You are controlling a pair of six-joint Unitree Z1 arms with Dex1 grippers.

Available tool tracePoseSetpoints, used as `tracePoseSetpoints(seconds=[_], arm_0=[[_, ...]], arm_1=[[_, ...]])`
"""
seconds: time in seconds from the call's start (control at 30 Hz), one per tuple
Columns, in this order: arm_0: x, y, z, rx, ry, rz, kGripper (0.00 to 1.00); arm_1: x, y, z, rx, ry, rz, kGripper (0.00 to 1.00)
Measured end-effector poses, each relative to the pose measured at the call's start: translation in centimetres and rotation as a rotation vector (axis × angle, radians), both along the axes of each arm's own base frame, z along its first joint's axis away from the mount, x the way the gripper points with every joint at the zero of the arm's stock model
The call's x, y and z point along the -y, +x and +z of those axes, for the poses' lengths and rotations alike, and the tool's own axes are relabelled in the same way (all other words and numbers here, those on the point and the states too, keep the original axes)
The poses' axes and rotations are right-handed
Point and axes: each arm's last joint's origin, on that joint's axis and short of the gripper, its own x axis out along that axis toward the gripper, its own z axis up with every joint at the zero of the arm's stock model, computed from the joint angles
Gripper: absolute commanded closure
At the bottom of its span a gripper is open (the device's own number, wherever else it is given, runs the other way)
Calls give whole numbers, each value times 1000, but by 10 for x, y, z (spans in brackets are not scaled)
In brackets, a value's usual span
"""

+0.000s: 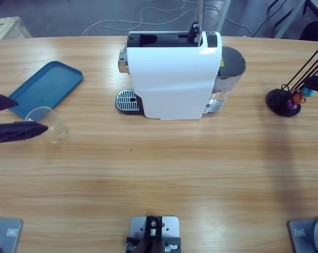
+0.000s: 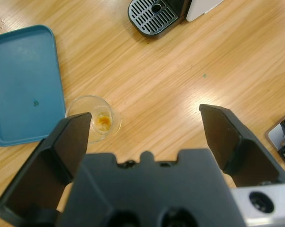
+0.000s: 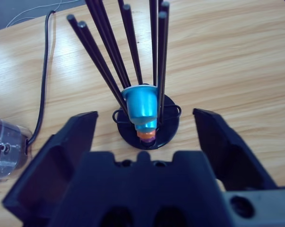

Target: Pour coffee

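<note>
Cup: small clear cup standing upright on the wooden table, close beside the blue tray, with a brown coffee stain in its bottom.
Left pincer: my left gripper is spread wide and empty; the cup sits just off one jaw tip, not between the jaws.
Right pincer: my right gripper is also spread wide, facing the black pod rack, where a blue pod sits on top of the stack.
Machine: white coffee machine stands well apart from the cup, its drip grate bare.
Handling: I judge the cup light, thin, slippery and easily tipped or crushed.
Hold: I would pinch its wall gently, around the middle.
</note>
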Motion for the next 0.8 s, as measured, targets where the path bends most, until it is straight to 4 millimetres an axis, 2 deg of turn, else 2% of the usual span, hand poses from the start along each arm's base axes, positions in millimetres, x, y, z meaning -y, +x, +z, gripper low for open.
tracePoseSetpoints(seconds=[0.13, 0.2, 0.5, 0.57, 0.6, 0.8], arm_0=[[0, 0, 0, -1, 1, 0, 9], [0, 0, 0, -1, 0, 0, 9], [-1, -1, -3, -8, 7, 1, 9], [-1, -1, -3, -8, 7, 1, 9], [-1, -1, -3, -8, 7, 1, 9], [-1, -1, -3, -8, 7, 1, 9]], arm_1=[[0, -1, -1, -11, -6, 4, 111], [0, -1, -1, -12, -6, 4, 196], [-1, 8, -8, -35, -9, 4, 209], [-1, 9, -7, -30, -9, 4, 437], [-1, 9, -7, -26, -8, 4, 460], [-1, 10, -5, -7, -6, 4, 460]])
